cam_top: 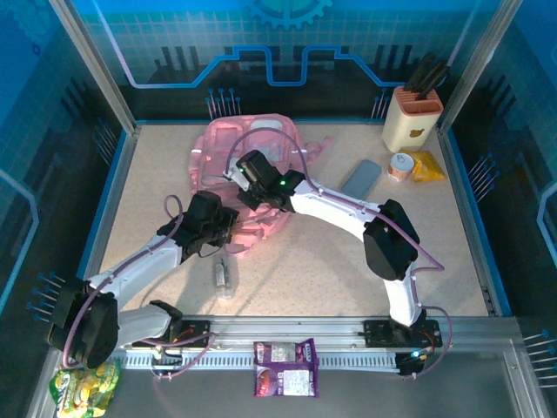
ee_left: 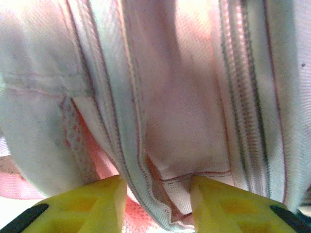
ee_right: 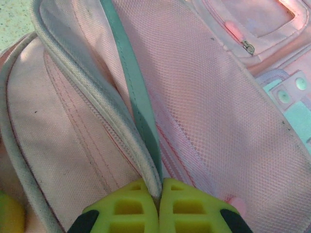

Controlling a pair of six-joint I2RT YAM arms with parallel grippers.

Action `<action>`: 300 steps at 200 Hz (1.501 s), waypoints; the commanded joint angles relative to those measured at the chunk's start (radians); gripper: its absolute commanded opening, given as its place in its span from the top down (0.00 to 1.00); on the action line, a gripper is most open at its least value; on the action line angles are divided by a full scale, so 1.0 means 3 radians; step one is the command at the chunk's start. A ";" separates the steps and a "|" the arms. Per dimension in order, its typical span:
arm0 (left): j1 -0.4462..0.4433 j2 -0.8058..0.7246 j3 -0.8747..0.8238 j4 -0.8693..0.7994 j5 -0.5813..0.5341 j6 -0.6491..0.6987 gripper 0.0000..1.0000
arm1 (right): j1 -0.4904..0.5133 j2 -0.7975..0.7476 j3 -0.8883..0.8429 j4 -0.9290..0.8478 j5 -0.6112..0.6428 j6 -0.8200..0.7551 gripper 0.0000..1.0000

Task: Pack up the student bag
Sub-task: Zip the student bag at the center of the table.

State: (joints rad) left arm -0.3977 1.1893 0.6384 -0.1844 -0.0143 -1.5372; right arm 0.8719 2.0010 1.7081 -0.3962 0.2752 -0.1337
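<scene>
We see the student bag (cam_top: 213, 161) lying mid-table, twd the far side. The right gripper (ee_right: 159, 194) is pinched tight on its opening edge, prob. to lift it. The left gripper (ee_left: 158, 194), jaws narrow, straddles a fabric fold; we can't tell if it grips. A grey pencil case (cam_top: 361, 177) lies near.

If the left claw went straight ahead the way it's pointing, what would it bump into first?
The pink backpack. The left claw points right into its cloth, and a stitched fold sits in the claw's gap, so it would push into the bag almost at once. I can't tell how far the soft cloth would give.
</scene>
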 commanded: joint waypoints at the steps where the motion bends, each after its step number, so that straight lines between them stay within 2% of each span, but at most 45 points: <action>1: -0.0026 0.0099 0.0014 0.0075 -0.0078 -0.0093 0.71 | 0.0050 -0.0286 0.0008 0.0195 0.0119 0.0275 1.00; 37: -0.0016 0.0020 0.0060 0.0025 -0.0197 0.0031 0.91 | 0.0035 -0.0320 -0.0053 0.0123 0.0067 0.0357 1.00; 59: -0.0002 -0.0009 0.0068 0.0064 -0.0158 0.0038 1.00 | 0.0035 -0.0397 -0.0132 0.0119 0.0011 0.0356 0.94; 64: 0.0006 -0.0014 0.0069 0.0070 -0.0151 0.0045 1.00 | 0.0033 -0.0426 -0.0152 0.0111 -0.0020 0.0359 0.90; 80: 0.0049 -0.0033 0.0086 0.0088 -0.0107 0.0074 1.00 | 0.0014 -0.0539 -0.0176 0.0011 -0.0183 0.0384 0.68; 108: 0.0070 -0.0068 0.0166 0.0015 -0.0093 0.0152 1.00 | 0.0038 -0.0925 -0.0409 -0.0192 -0.0494 0.0534 0.44; 119: 0.0083 -0.0077 0.0157 0.0021 -0.0075 0.0171 1.00 | 0.0032 -0.1144 -0.0648 -0.0209 -0.0640 0.0654 0.40; 149: 0.0114 -0.0093 0.0126 0.0056 -0.0022 0.0188 1.00 | -0.0070 -0.1509 -0.1268 -0.0384 -0.1115 0.1099 0.40; 163: 0.0114 -0.0093 0.0129 0.0054 -0.0009 0.0186 1.00 | -0.0094 -0.1560 -0.1532 -0.0333 -0.1504 0.1180 0.39; 184: 0.0114 -0.0098 0.0132 0.0042 -0.0022 0.0194 1.00 | -0.0148 -0.1497 -0.1799 -0.0185 -0.1758 0.1292 0.40; 240: 0.0114 -0.0073 0.0128 0.0076 -0.0003 0.0199 1.00 | -0.0296 -0.0995 -0.1665 0.0140 -0.1898 0.1617 0.46; 271: 0.0114 -0.0077 0.0146 0.0058 0.0002 0.0204 1.00 | -0.0318 -0.0785 -0.1510 0.0214 -0.1967 0.1612 0.48; 300: 0.0114 -0.0077 0.0156 0.0054 0.0002 0.0203 1.00 | -0.0289 -0.0706 -0.1441 0.0246 -0.1762 0.1560 0.49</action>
State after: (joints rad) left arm -0.3748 1.1893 0.6384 -0.1967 -0.0200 -1.5082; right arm 0.7799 1.7679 1.2346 -0.3496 -0.2695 0.3332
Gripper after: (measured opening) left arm 0.052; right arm 0.516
